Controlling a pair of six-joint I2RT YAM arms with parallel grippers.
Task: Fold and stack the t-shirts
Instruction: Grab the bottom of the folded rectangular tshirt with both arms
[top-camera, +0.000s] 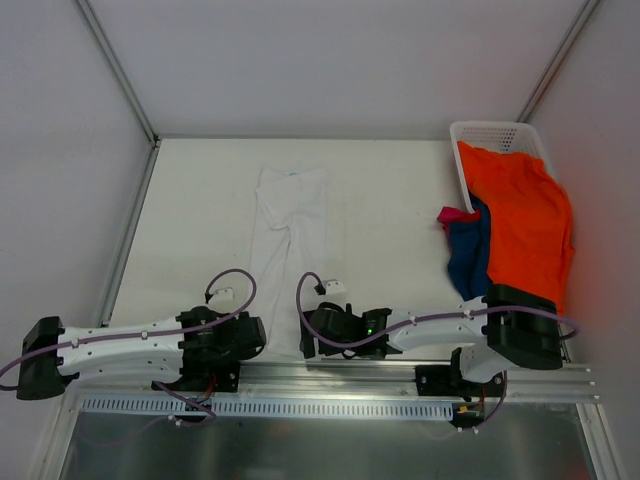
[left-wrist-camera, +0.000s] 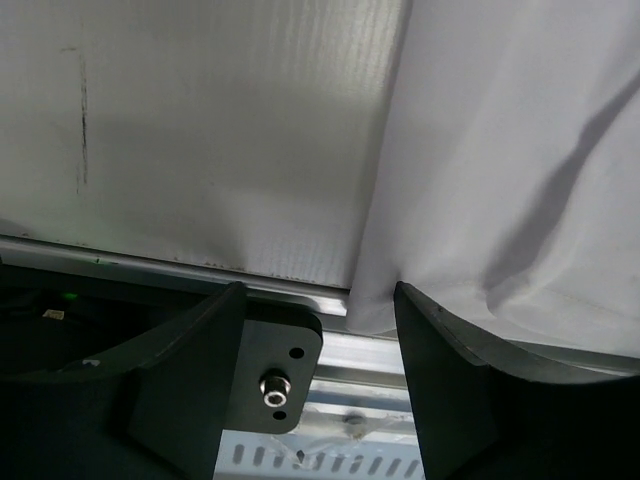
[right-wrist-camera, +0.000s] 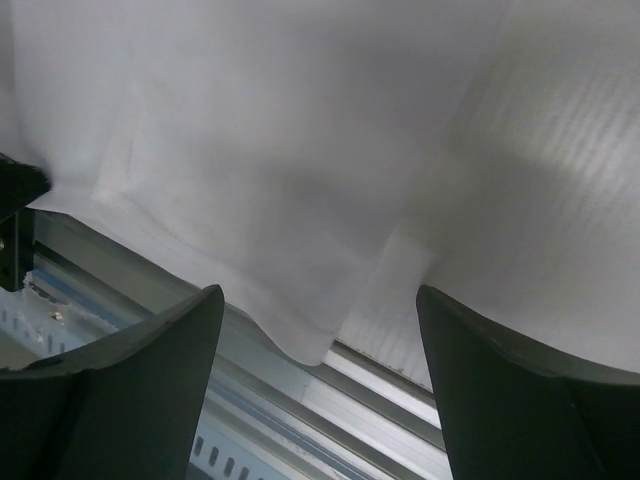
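White t-shirt (top-camera: 288, 235) lies as a long, narrow strip on the table (top-camera: 190, 210), its hem at the near edge. Left gripper (left-wrist-camera: 318, 290) and right gripper (right-wrist-camera: 320, 292), jaws spread and empty, flank the hem corners, apparently positioned to pinch them for the next fold.

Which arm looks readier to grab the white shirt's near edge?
Right, though narrowly: the near corner of the white t-shirt lies centred between the open fingers of the right gripper, while at the left gripper the hem sits off-centre, toward one finger.
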